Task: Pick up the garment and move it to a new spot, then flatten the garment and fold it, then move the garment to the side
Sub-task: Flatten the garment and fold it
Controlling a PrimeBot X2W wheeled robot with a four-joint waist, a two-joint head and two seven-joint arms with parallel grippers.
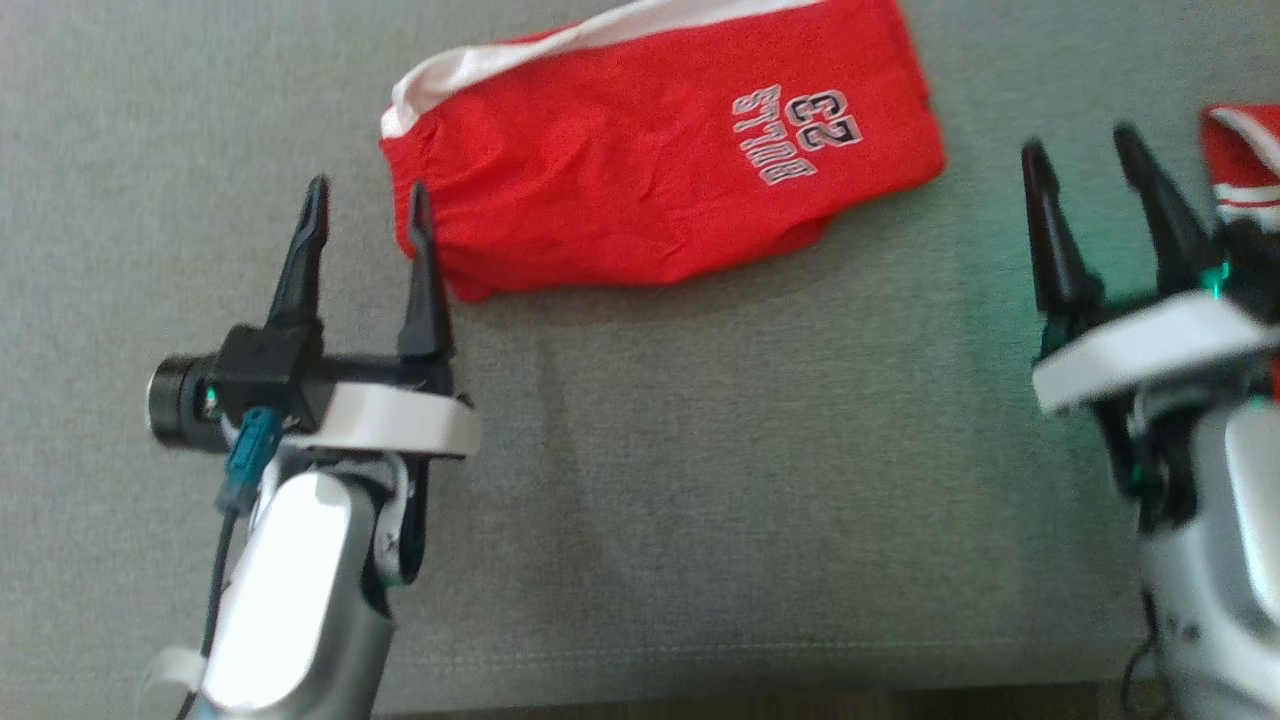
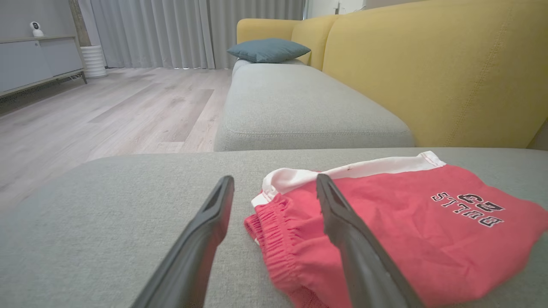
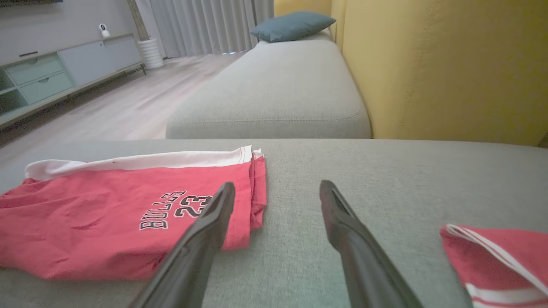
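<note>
Shorts (image 1: 640, 150), red with 23 printed, lie folded on the grey cushion (image 1: 700, 480) at 12 o'clock; left gripper (image 1: 369, 190) at 8 o'clock and right gripper (image 1: 1078, 142) at 3 o'clock both gape, empty.

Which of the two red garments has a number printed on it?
The red shorts marked BULLS 23; the red piece at the head view's right edge shows white stripes, no number.

My left gripper (image 1: 369, 190) had two long matte-black fingers (image 1: 300, 265) tapering to points. Behind them sat a white curved wrist band (image 1: 400, 425) and a glossy silver forearm (image 1: 290, 590). Beside the gripper were a black cylindrical camera (image 1: 180, 405), a teal plug (image 1: 245, 455) and a thin black cable (image 1: 215, 590). My right gripper (image 1: 1078, 145) matched, with a green light (image 1: 1217, 278) glowing behind its fingers.
</note>
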